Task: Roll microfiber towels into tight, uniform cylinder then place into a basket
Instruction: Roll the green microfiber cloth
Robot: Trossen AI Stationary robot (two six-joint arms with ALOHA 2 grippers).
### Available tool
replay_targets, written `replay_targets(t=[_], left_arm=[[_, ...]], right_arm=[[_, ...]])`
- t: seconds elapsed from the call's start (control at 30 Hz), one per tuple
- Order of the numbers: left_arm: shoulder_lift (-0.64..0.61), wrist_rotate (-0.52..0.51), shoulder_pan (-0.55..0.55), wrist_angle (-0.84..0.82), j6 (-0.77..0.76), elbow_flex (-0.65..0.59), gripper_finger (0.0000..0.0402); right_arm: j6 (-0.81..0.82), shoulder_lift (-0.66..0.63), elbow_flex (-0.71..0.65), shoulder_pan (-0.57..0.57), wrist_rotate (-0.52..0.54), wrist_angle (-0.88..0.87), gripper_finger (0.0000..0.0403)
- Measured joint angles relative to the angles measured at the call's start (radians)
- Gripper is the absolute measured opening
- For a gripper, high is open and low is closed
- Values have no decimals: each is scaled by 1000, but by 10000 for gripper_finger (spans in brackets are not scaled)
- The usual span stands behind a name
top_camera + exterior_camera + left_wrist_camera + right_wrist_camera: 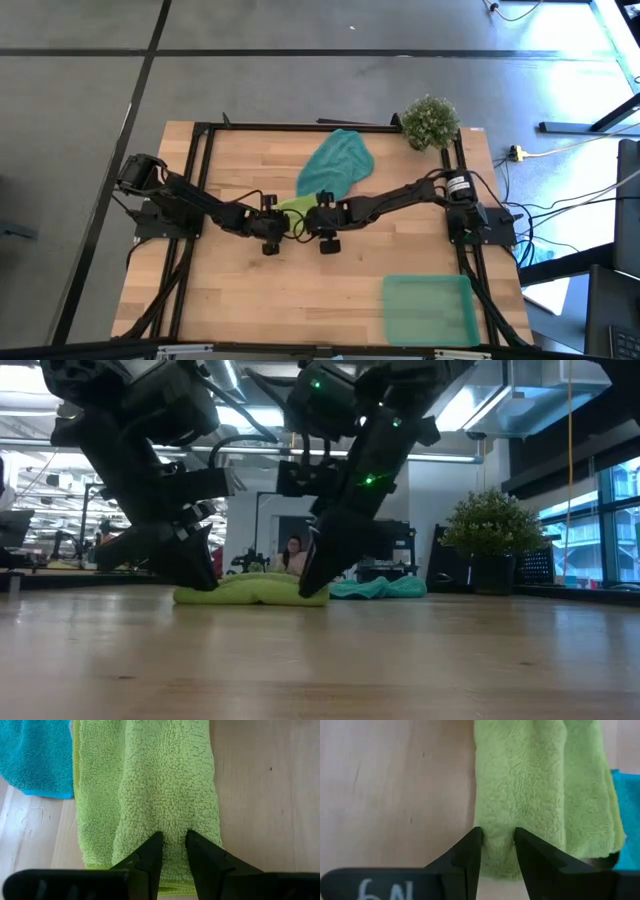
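Note:
The lime green towel [295,206] lies mid-table as a long, thick, partly rolled band, flat on the wood [250,591]. My left gripper [270,226] is shut on its left end and my right gripper [325,224] is still part open at its right end. The teal towel [336,165] lies crumpled just beyond, one end reaching the lime towel. The basket [428,309], a shallow green tray, sits at the near right. My left gripper [174,845] pinches a ridge of the thick rolled part [172,826] at the lime towel's left end between its two fingers. The fingers slant down from the table's left, along the band. The towel rests on the table. My right gripper [497,844] is about to close on the thick rolled part [496,822] at the lime towel's right end. It slants down from the table's right, along the band. The towel stays on the table, with the flatter layer [590,795] beside the thick part.
A small bushy plant [430,122] stands at the far right corner. Bare wood lies in front of the lime towel toward the near edge [280,300]. In the low view a person [294,555] shows in the room far behind the table.

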Motion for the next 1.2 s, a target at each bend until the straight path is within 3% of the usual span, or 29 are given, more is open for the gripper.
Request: replay_targets(t=[0.43,0.53,0.67,0.8,0.93,1.2], left_arm=[[1,0,-1,-2,1,0,89],[1,-1,-1,-2,1,0,89],[1,3,-1,-4,1,0,89],[0,15,-3,-6,1,0,89],[-5,27,-3,-26,1,2,89],[-101,197,-25,-100,21,-3,89]], right_arm=[[22,39,5,-12,3,16,119],[39,60,8,-12,40,19,92],[29,62,8,-13,19,12,19],[33,65,49,-19,-59,-47,13],[71,70,118,-34,-224,-142,7],[213,76,208,-91,-573,-217,6]])
